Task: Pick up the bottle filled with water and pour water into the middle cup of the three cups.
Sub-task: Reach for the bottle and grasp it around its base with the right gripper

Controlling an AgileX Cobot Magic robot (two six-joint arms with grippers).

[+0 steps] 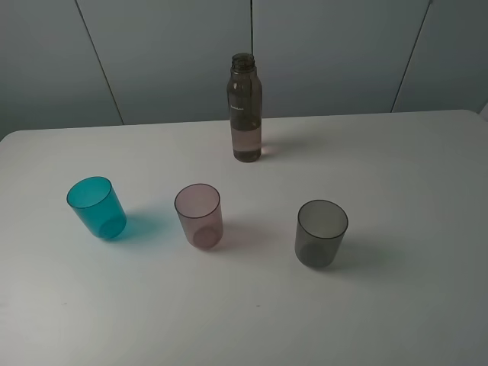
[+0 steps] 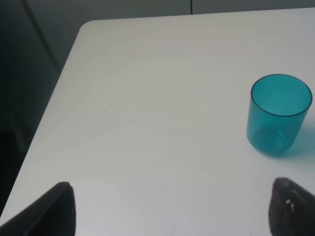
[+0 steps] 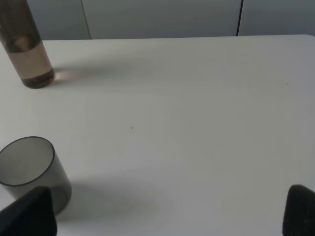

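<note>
The smoky-brown bottle point(image 1: 245, 108) stands upright, capless, at the back middle of the white table, about half full of water; its lower part shows in the right wrist view point(image 3: 27, 46). Three tumblers stand in a row in front of it: teal point(image 1: 97, 207) on the left, pinkish-mauve middle cup point(image 1: 200, 216), smoky grey point(image 1: 321, 232) on the right. Neither arm shows in the high view. My left gripper point(image 2: 172, 209) is open, back from the teal cup point(image 2: 279, 114). My right gripper point(image 3: 170, 214) is open, beside the grey cup point(image 3: 30, 169).
The white table point(image 1: 396, 305) has a rounded far left corner point(image 2: 91, 27) with a dark drop beyond its left edge. A grey panelled wall point(image 1: 152, 53) stands behind the table.
</note>
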